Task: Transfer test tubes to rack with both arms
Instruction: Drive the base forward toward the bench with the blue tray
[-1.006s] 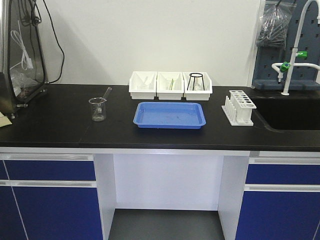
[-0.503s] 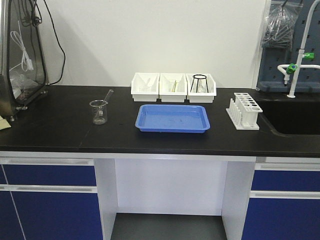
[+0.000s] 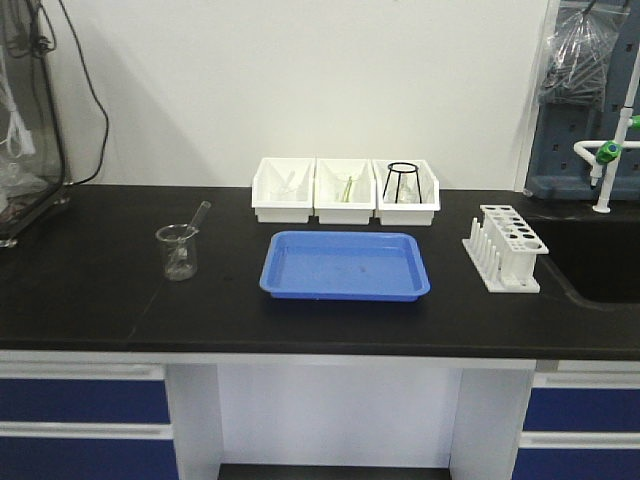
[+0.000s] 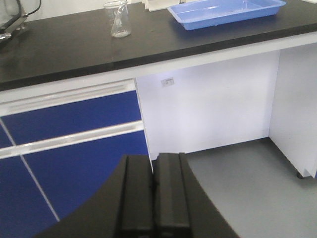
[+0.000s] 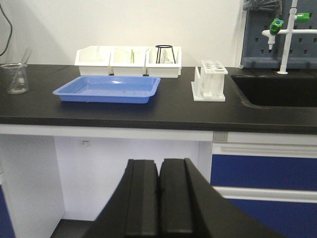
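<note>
One slender test tube (image 3: 199,216) leans in a clear beaker (image 3: 177,252) on the left of the black bench. The white rack (image 3: 505,247) stands on the right of the bench beside the sink, and its holes look empty. Neither arm shows in the front view. My left gripper (image 4: 154,159) is shut with nothing in it, held low in front of the blue cabinet drawers, well below the beaker (image 4: 119,19). My right gripper (image 5: 159,163) is also shut and empty, below the bench edge, with the rack (image 5: 210,80) up ahead to its right.
A blue tray (image 3: 345,266) lies mid-bench, with three white bins (image 3: 345,190) behind it holding small items and a black wire stand. A black sink (image 3: 600,262) and a tap (image 3: 610,150) are at the right. A knee gap opens under the bench between the blue cabinets.
The front view has drawn closer to the bench: the bench top sits lower and larger in frame, the beaker has shifted left and the rack right. Nothing on the bench has moved.
</note>
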`<state>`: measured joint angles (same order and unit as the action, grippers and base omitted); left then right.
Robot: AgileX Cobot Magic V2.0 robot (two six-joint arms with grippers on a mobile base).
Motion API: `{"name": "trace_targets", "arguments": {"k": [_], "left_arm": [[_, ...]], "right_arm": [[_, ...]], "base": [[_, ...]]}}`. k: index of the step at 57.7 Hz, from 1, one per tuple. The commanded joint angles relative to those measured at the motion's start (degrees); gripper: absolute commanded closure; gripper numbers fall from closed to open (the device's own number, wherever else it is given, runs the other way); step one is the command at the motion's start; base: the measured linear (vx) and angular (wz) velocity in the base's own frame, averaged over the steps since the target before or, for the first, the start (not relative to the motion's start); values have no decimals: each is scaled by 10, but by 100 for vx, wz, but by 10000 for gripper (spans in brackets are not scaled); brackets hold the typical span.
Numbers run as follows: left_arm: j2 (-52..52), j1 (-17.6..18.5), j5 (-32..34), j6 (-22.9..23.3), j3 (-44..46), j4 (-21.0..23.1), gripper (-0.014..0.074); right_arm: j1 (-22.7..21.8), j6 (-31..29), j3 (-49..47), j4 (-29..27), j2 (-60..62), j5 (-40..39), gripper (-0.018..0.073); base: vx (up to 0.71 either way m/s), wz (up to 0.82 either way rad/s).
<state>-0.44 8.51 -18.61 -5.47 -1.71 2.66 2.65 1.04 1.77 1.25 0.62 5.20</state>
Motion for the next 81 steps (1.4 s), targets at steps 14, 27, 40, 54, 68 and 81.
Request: {"name": "trace_targets", "arguments": {"k": [14, 27, 40, 54, 68, 81], "left_arm": [[-12, -1, 45, 1, -15, 4, 617], [-12, -1, 45, 1, -15, 4, 617], [-12, -1, 45, 0, -15, 4, 617], [-12, -1, 45, 0, -15, 4, 617], [-12, -1, 45, 0, -15, 4, 617], [-12, -1, 45, 0, -15, 4, 617]], "right_arm": [[0, -4, 6, 1, 4, -44, 566], [0, -4, 6, 1, 4, -44, 566], [0, -4, 6, 1, 4, -44, 566], [0, -4, 6, 1, 4, -44, 566], [0, -4, 6, 1, 4, -44, 566], [0, -4, 6, 1, 4, -44, 566]], "base": [[36, -11], [39, -6], [40, -1], [41, 3], [39, 6], [32, 3]]}}
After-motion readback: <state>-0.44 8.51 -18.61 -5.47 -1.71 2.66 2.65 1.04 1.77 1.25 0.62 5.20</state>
